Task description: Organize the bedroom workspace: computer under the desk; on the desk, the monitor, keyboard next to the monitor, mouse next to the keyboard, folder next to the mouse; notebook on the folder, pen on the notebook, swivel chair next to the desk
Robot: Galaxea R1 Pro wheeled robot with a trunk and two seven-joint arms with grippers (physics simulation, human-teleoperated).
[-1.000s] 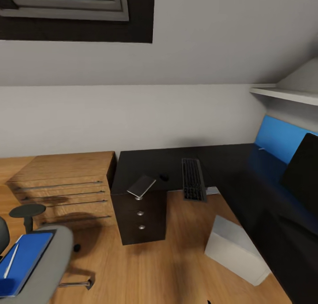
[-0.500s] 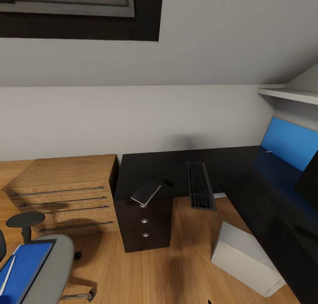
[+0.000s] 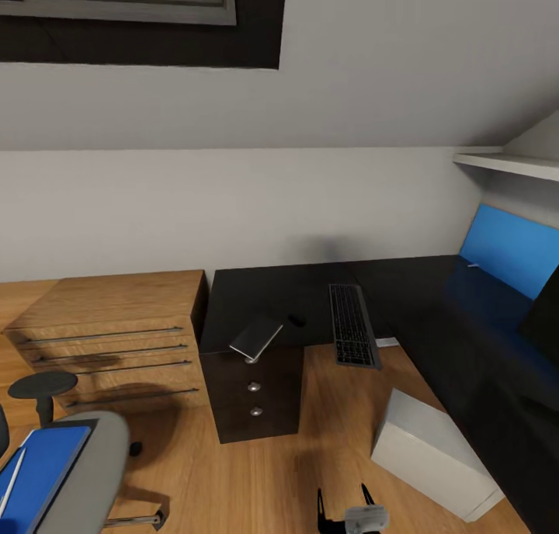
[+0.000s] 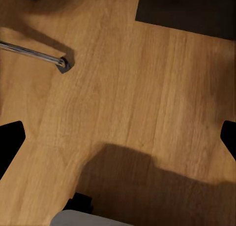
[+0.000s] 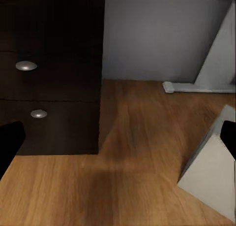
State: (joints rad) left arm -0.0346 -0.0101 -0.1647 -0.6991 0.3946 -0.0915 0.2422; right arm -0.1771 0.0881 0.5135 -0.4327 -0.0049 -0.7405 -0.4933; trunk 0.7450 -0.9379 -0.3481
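Glossy black L-shaped desk [image 3: 256,293]: stands against the pale grey wall, with a black three-drawer unit with silver knobs [image 3: 255,390] under its near corner.
Slim keyboard with dark keys in a silver-grey frame [image 3: 352,324]: lies on the desk top, its near end at the desk's front edge.
Tiny black rounded mouse [image 3: 296,320]: on the desk, near the keyboard, between it and the notebook.
Small dark grey notebook with white page edges [image 3: 256,338]: tilted on the desk corner above the drawer unit, overhanging the edge.
Light grey boxy computer tower [image 3: 435,452]: lies on the light wood floor [image 3: 264,472] in front of the desk.
Black-fronted monitor [image 3: 543,309]: at the far right on the desk, partly cut off.
Grey padded swivel chair with black armrests [image 3: 85,464]: lower left, well apart from the desk.
Bright blue flat folder [image 3: 43,464]: on the chair seat, with a thin white-silver pen [image 3: 12,483] lying on it.
Light wooden low drawer chest [image 3: 116,332]: just beside the desk's left end.
Right gripper [image 3: 343,509]: low in the head view over the floor, jaws spread and empty.
Left gripper [image 4: 118,142]: above bare floor, jaws spread and empty.
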